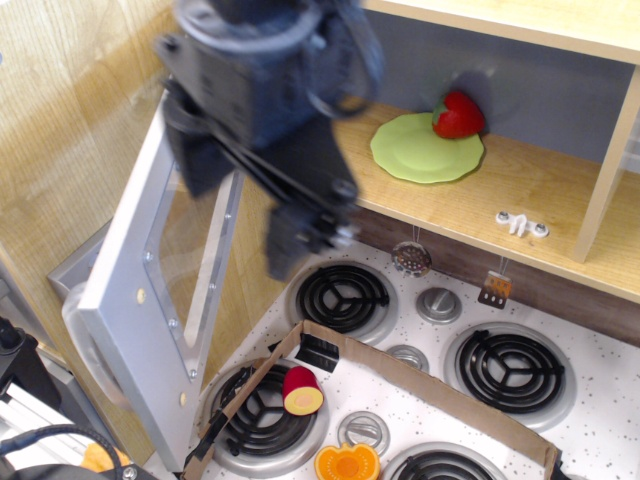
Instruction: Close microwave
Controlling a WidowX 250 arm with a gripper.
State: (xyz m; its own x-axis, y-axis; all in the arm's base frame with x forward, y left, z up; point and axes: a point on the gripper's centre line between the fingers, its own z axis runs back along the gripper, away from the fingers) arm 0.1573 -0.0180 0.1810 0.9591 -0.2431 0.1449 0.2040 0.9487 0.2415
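The microwave door [125, 300] is a silver-grey panel with a clear window [185, 255]. It stands swung open at the left, its lower edge reaching down toward the front-left burner. A grey rounded handle [75, 325] shows behind its left edge. The microwave's buttons and clock are out of view. My black arm [250, 90] comes down from the top, motion-blurred. The gripper [300, 235] hangs just right of the door's window, above the back-left burner. Its jaws are too blurred to read and I see nothing held in them.
A wooden shelf [540, 190] holds a green plate [425, 150] with a red toy fruit [458, 115]. Below is a white stovetop [600, 360] with black coil burners [342, 295]. A cardboard wall [400, 355] crosses it. A red half-fruit [302, 390] and an orange piece [346, 464] lie in front.
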